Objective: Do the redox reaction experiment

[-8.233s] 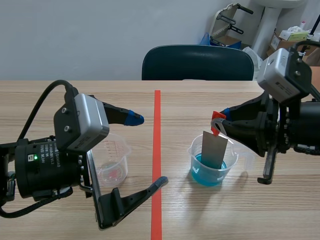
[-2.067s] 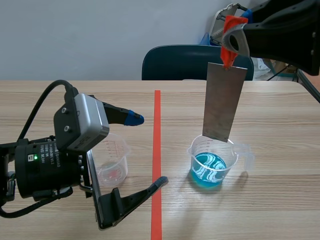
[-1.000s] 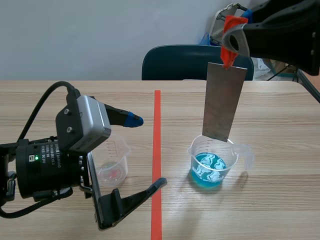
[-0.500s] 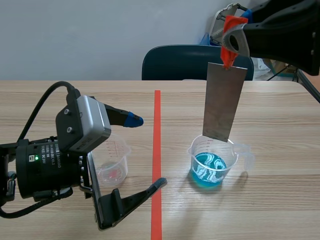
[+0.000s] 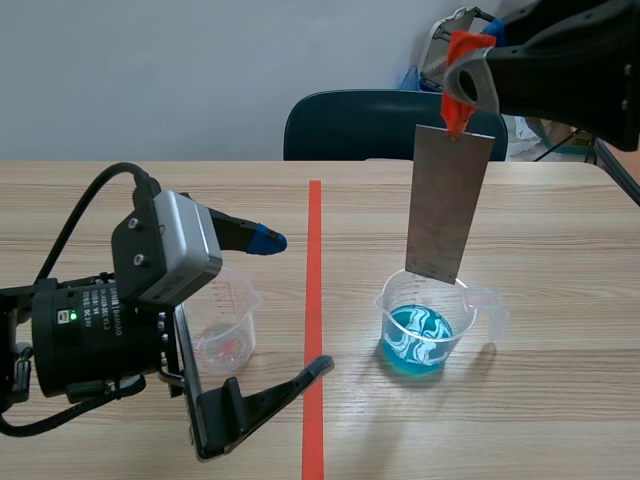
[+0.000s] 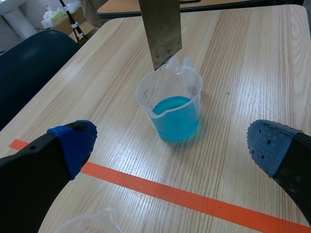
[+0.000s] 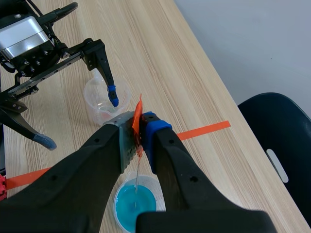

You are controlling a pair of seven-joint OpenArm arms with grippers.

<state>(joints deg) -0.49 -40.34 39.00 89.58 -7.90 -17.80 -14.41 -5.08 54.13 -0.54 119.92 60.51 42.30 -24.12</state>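
Scene view: right gripper, raised, clamped on the red tab topping a metal plate. The plate hangs upright, its lower edge at the rim of the cup of blue liquid.

Left gripper, low, fingers wide apart, beside a clear cup.

Left wrist view: cup of blue liquid ahead of the spread fingers, plate end over its rim.

Right wrist view: fingers pinching the tab, plate edge-on above the blue liquid.
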